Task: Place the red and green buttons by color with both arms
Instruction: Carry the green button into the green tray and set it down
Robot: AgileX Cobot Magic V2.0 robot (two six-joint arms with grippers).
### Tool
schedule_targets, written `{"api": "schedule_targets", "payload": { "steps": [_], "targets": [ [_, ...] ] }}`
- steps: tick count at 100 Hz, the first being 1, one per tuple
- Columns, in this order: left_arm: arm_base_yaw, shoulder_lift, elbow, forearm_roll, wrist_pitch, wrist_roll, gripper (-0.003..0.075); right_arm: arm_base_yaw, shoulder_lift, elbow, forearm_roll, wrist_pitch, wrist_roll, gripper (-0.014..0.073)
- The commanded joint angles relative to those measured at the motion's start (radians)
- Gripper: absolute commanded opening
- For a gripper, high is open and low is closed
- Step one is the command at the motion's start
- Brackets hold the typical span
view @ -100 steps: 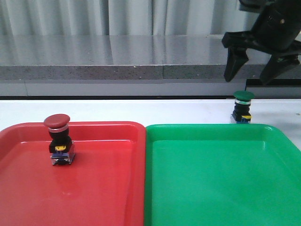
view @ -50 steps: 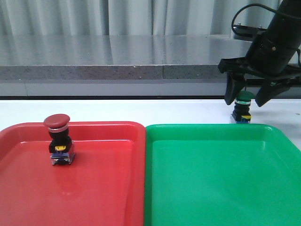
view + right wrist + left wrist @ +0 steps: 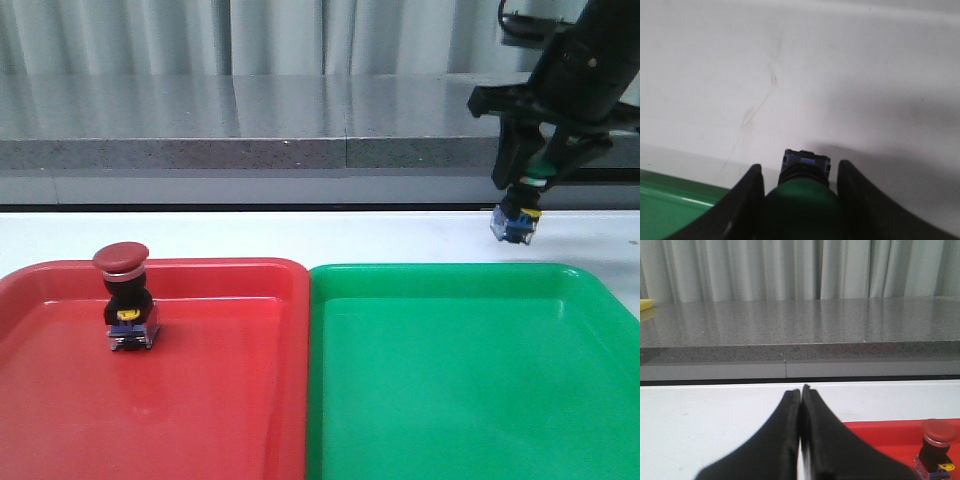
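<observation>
We saw the green button (image 3: 519,208) gripped at its cap by the right gripper (image 3: 534,176), whose jaws were clamped on either side of the green dome; the button hung slightly tilted, lifted clear of the white worktop (image 3: 300,235), just beyond the far rim of the green tray (image 3: 470,380); below the cap we made out its black body, a yellow tab and a blue-grey base; from the right wrist the rounded green cap filled the gap between the two fingers (image 3: 742,205), the blue base showing past it. The red button (image 3: 125,296) stood upright inside the red tray (image 3: 200,400), dark-red cap on top, black body, yellow tab, blue-grey base. The left gripper (image 3: 801,392) had its jaws pressed together, grasping nothing, over the worktop near the red tray's edge.
</observation>
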Motion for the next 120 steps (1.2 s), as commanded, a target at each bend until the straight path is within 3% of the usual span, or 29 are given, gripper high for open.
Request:
{"api": "schedule_targets", "payload": {
  "steps": [1, 22, 40, 67, 120],
  "targets": [
    [0.001, -0.030, 0.042, -0.007, -0.087, -0.003, -0.0019, 0.003, -0.108, -0.037, 0.003, -0.002, -0.007, 0.0248],
    [0.001, -0.030, 0.042, -0.007, -0.087, -0.003, -0.0019, 0.053, -0.182, -0.036, 0.003, 0.103, -0.007, 0.0248],
    [0.001, -0.030, 0.042, -0.007, -0.087, -0.003, -0.0019, 0.118, -0.193, 0.004, 0.003, 0.103, 0.039, 0.0248],
    [0.001, -0.030, 0.042, -0.007, -0.087, -0.003, -0.0019, 0.175, -0.193, 0.110, 0.003, 0.019, 0.087, 0.0248],
    [0.001, -0.030, 0.042, -0.007, -0.087, -0.003, -0.0019, 0.189, -0.176, 0.257, 0.003, -0.123, 0.118, 0.0248]
  ]
}}
